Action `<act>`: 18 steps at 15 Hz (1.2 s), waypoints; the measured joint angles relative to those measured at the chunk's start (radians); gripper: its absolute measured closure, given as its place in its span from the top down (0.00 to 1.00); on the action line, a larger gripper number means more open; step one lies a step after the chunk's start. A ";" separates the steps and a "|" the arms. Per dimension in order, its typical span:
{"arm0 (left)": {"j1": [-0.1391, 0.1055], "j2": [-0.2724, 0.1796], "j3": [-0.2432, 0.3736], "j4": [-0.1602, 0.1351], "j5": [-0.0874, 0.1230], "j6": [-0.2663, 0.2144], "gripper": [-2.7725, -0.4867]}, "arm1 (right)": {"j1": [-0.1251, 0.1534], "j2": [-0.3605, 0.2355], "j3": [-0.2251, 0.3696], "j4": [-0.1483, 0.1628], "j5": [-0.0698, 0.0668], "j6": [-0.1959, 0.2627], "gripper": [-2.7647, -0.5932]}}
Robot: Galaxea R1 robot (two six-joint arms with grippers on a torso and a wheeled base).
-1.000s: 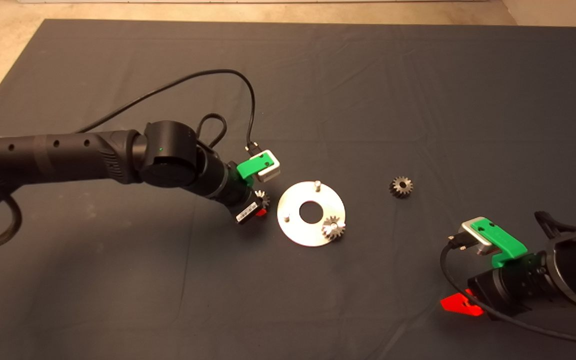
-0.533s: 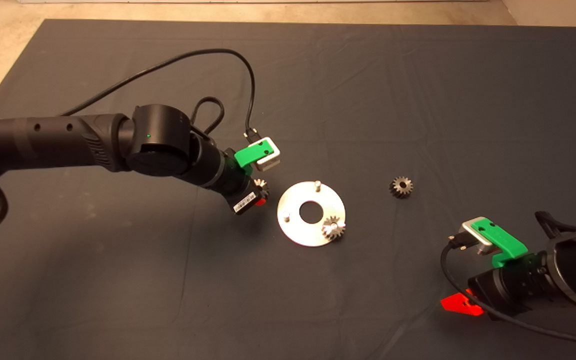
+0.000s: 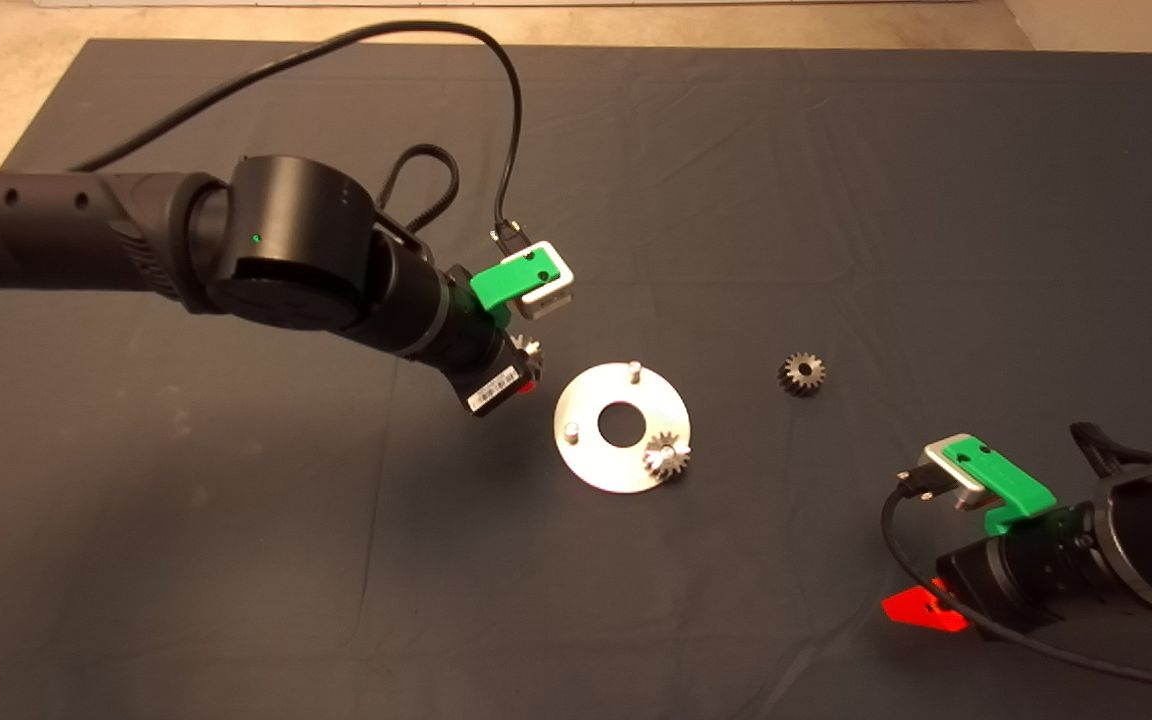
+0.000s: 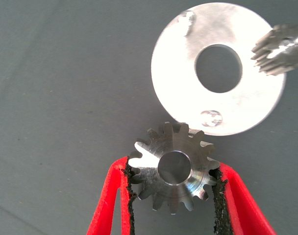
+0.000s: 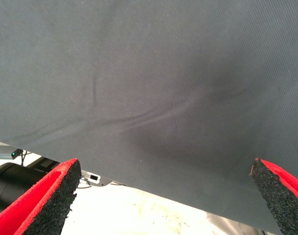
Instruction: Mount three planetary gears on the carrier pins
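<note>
While the left gripper (image 3: 526, 368) hangs above the dark mat (image 3: 836, 180) just to the left of the silver disc (image 3: 596, 458), its jaws are clenched on one planetary gear (image 4: 173, 172), the black pads (image 4: 128, 196) pressing the teeth on two opposite sides with the centre bore facing the wrist camera. In the head view only a sliver of this held gear (image 3: 529, 349) shows past the wrist, clear of the disc and above the surface. The disc (image 4: 188, 54) lies flat on the mat with its large central hole open; a second gear (image 3: 667, 457) sits on the carrier pin at the disc's lower right edge, while two other pins stand bare, one at the upper rim (image 3: 635, 369) and one at the left rim (image 3: 570, 432). From the left wrist camera the nearer bare pin (image 4: 211, 118) lies just beyond the held gear's teeth. A third gear (image 3: 802, 373) rests loose on the mat to the right of the disc, well apart from it. The right gripper (image 3: 921, 608) waits at the lower right edge, its jaws (image 5: 51, 196) spread wide and released over bare mat.
</note>
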 joint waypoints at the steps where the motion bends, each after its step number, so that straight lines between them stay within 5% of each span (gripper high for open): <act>1: 0.000 0.000 0.009 0.000 0.000 -0.001 0.09 | 0.000 0.000 0.000 0.000 0.000 0.000 0.92; 7: 0.000 0.007 0.059 0.002 0.006 -0.064 0.09 | 0.005 0.000 0.000 0.000 0.000 0.000 0.92; 10: 0.001 0.021 0.064 0.026 0.007 -0.096 0.09 | 0.011 0.000 0.000 0.000 0.000 0.000 0.92; 18: 0.021 0.061 0.065 0.058 0.009 -0.103 0.09 | 0.011 0.000 0.000 0.000 0.000 0.000 0.92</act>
